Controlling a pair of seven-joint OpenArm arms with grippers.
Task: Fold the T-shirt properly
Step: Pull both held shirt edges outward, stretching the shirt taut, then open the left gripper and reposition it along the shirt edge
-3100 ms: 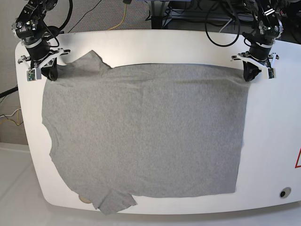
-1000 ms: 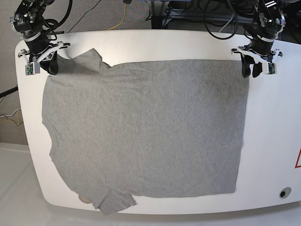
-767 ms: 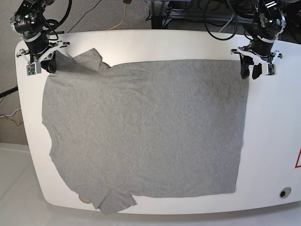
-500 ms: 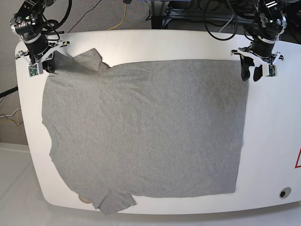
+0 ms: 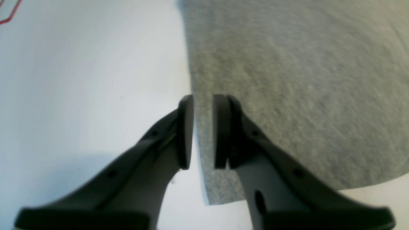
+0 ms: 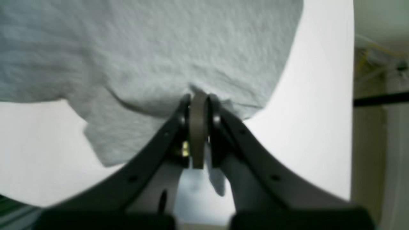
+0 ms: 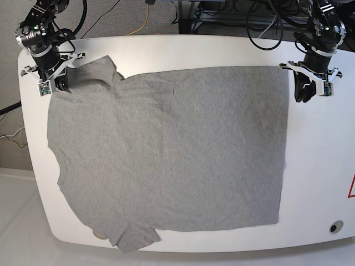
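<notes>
White tabletop (image 5: 80, 70) fills the left wrist view from 12 o'clock round to 9 o'clock, bare apart from a red line at the 11 o'clock corner, while the T-shirt (image 5: 303, 89) covers the 1 to 4 o'clock side with its straight edge running down the middle to a corner near 6 o'clock. The left gripper (image 5: 203, 131) straddles that edge with its 2 fingers (image 5: 186, 131) parted by a narrow gap and nothing pinched between them, 1 over table, 1 over cloth. From the right wrist view, the grey knit T-shirt (image 6: 159, 48) spreads across 10 to 1 o'clock, and the right gripper (image 6: 198, 127) is clamped on a puckered bit of its edge at centre, a flap hanging toward 8 o'clock; bare table (image 6: 319, 111) curves away at 3 o'clock, with blurred floor and cables beyond at 2 o'clock. Seen from the base view, the T-shirt (image 7: 166, 155) lies flat over most of the table (image 7: 321, 166), sleeves at 11 and 7 o'clock, free margins widest along the 3 o'clock side and narrow at 9 and 6 o'clock. The right gripper (image 7: 58, 83) sits at 10 o'clock on the sleeve, the left gripper (image 7: 304, 91) at 2 o'clock just beside the shirt's corner. A small round fitting (image 7: 335, 226) is set in the table at 4 o'clock.
</notes>
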